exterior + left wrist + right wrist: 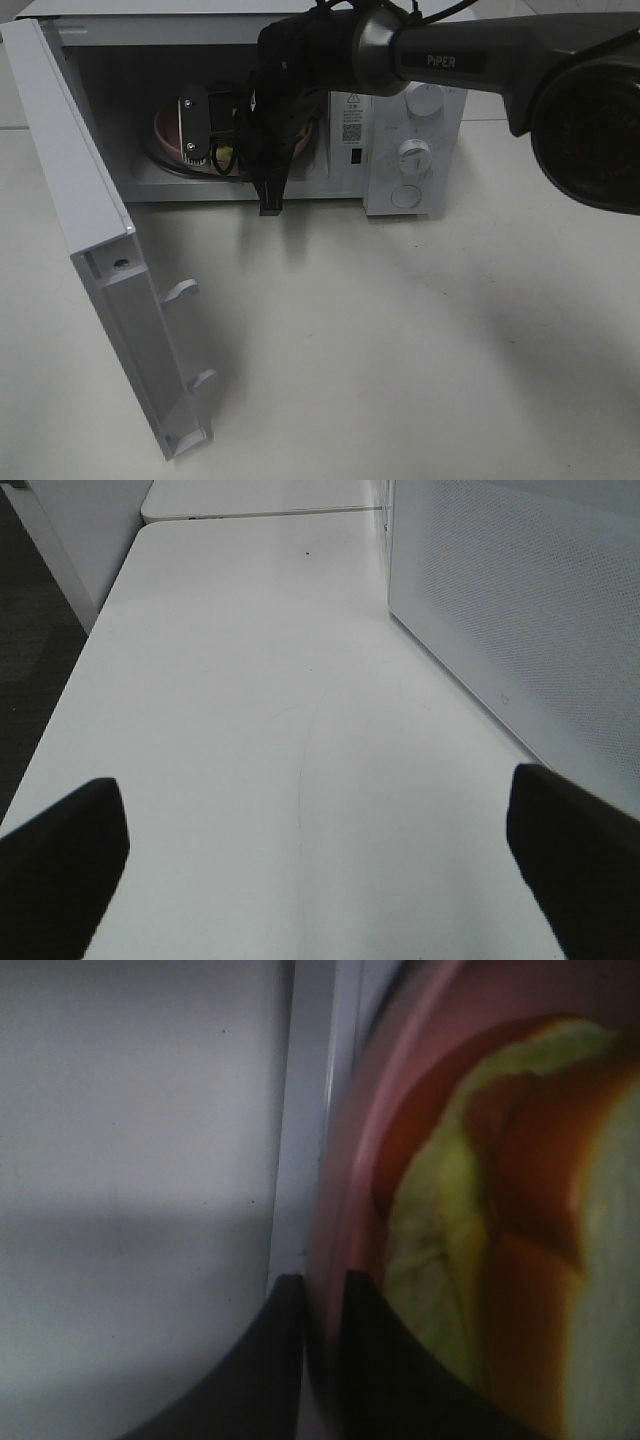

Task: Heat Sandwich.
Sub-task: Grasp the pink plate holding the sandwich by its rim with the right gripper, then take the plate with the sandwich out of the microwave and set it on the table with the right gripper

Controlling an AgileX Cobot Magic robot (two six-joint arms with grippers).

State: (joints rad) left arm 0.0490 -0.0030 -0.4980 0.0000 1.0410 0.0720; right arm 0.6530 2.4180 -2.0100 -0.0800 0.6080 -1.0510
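Pinching pink plate (340,1160) rim, our right gripper (322,1305) jaws nearly shut on it, inside open microwave (400,150). Sandwich (520,1220) on plate. Left gripper (320,865) wide, empty. Risk: thin rim slips, plate tilts, sandwich slides off.

The right arm (440,60) reaching into the microwave (410,150) hides most of the cavity; behind it only one edge of the pink plate (165,135) and a yellow-green speck of the sandwich (224,155) show. The microwave door (80,240) stands open at the exterior view's left. In the right wrist view the sandwich (500,1250) is a close blur cut by the frame, and the dark fingertips (375,1360) beside the plate rim (345,1160) are cut off too. In the left wrist view, only the tips of the left gripper's fingers (60,850) show beside the microwave's side wall (510,600)
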